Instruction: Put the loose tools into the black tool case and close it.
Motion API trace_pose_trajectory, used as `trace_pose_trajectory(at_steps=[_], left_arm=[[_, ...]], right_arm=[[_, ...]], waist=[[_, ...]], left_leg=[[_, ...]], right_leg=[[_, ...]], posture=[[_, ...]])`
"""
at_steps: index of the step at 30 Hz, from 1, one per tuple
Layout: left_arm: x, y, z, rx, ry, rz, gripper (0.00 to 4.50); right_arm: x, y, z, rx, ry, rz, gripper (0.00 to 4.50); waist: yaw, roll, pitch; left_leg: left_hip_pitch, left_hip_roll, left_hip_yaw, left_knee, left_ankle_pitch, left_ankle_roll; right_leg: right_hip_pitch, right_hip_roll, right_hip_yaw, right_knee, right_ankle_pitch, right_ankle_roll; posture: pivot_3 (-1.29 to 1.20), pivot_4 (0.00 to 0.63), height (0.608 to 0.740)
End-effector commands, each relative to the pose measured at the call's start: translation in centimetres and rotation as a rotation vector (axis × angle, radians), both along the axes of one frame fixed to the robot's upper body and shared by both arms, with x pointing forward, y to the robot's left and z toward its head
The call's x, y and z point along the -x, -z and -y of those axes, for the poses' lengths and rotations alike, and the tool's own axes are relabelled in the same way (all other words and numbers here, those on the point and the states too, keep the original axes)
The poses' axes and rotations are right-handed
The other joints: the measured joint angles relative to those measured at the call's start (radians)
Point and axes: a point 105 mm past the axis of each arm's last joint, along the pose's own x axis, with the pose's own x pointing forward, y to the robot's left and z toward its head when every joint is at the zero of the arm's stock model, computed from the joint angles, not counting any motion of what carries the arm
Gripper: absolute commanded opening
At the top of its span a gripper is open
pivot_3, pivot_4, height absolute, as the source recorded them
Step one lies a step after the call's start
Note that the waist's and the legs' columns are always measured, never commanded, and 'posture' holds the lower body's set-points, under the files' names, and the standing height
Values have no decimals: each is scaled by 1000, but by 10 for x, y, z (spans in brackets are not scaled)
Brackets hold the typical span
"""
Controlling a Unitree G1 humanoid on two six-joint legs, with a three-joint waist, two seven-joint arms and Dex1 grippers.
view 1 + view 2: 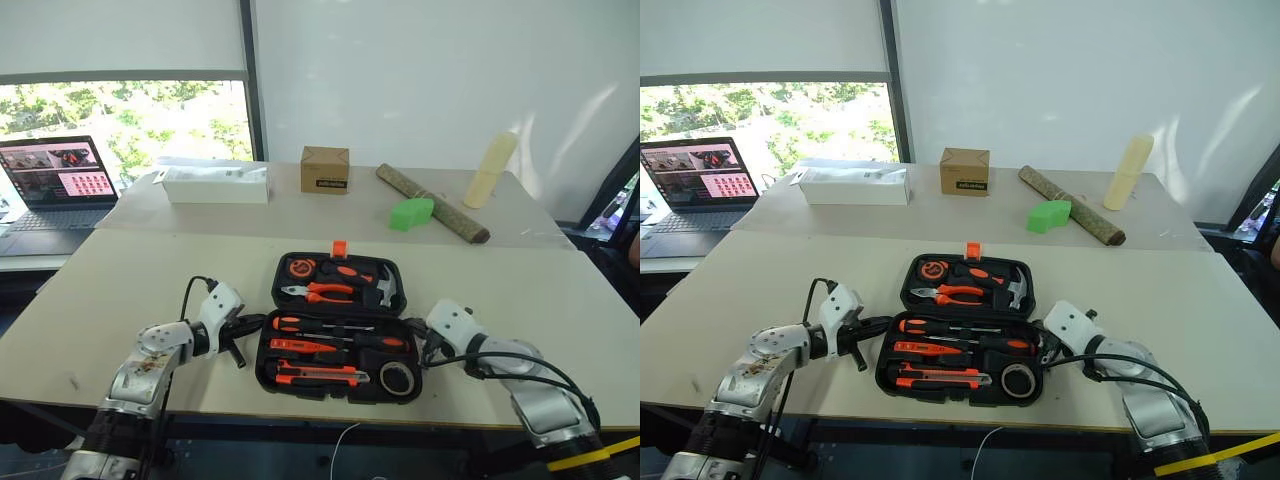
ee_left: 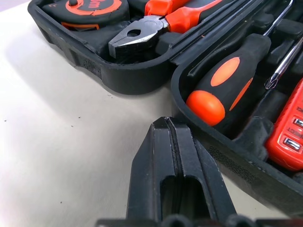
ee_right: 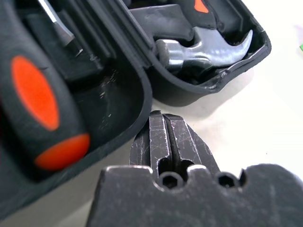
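Black tool case (image 1: 338,328) lies open flat on the tabletop (image 1: 120,290), near the front edge, orange latch (image 1: 339,248) at its far rim. Screwdrivers (image 1: 340,325), utility knife (image 1: 320,375) and tape roll (image 1: 400,378) sit in the near half's slots; nothing loose seen around it. Left tool (image 2: 173,137) and right tool (image 3: 165,130) flank the hinge line, each pressed together, empty, tip just beside the case wall. Judgement: closing is next. Get both tips under the near half evenly, lift together, fold toward the latch; uneven lift may spill tools.

Tool case (image 1: 337,330) on table (image 1: 120,290), box (image 1: 325,168) behind it
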Motion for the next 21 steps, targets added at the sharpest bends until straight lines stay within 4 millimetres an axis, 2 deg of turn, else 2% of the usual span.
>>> trace_pose_trajectory(at_steps=[1, 3, 5, 6, 9, 11, 16, 18, 21], left_arm=[[-11, -38, -41, 73, -161, 4, 257], [-8, -38, -51, 54, -183, -111, 731], [-5, -47, -49, 126, -148, -181, 1530], [-6, -51, -49, 145, -150, -204, 1745], [-19, -55, -47, 175, -220, -340, 2823], [-29, -59, -36, 209, -232, -406, 3139], [-44, -54, -14, 197, -256, -492, 3139], [-49, -51, -10, 187, -272, -503, 3139], [-55, -47, -6, 169, -298, -507, 3139]], right_arm=[[26, -48, -12, -187, -110, -57, 595], [31, -62, -16, -250, -126, -99, 1154], [29, -76, -19, -347, -102, -151, 1962], [28, -79, -20, -380, -84, -194, 2172], [12, -71, -13, -322, 84, -383, 3213], [0, -69, -14, -340, 169, -496, 3840], [-32, -66, -13, -359, 364, -576, 3840], [-43, -64, -9, -353, 422, -571, 3840], [-53, -61, -9, -345, 459, -583, 3840]], waist=[[-3, 0, 0], [-11, -1, 0], [-18, -1, 0], [-18, -1, 0], [-15, -1, 1], [-10, -4, 3], [-11, -5, 2], [-14, -5, 2], [-20, -5, 2]], left_leg=[[0, 1, -1, 0, 0, 0], [0, 2, -1, 0, 0, 0], [2, 2, -2, 0, -3, 6], [2, 2, -2, 0, -3, 6], [5, 2, -2, 1, -3, 6], [4, 1, -3, 2, -1, 6], [1, -1, -2, 1, 2, 5], [0, -1, -2, 1, 7, -3], [-5, -2, -2, 0, 7, -3]], right_leg=[[0, 1, 0, 1, 0, 0], [-1, 1, 0, 1, 0, -1], [0, 1, 0, 2, 0, -1], [0, 1, 0, 2, 1, -1], [3, -1, 0, 4, 0, -1], [2, -1, 0, 5, 1, -2], [0, 0, 0, 5, 3, -3], [-2, 0, 0, 12, 3, -3], [-7, 0, 0, 11, 2, -2]], posture=[[0, 150, 740], [0, 150, 740], [0, 150, 740], [0, 150, 740], [0, 150, 740], [0, 150, 740], [0, 150, 740], [0, 150, 740], [0, 150, 740]])
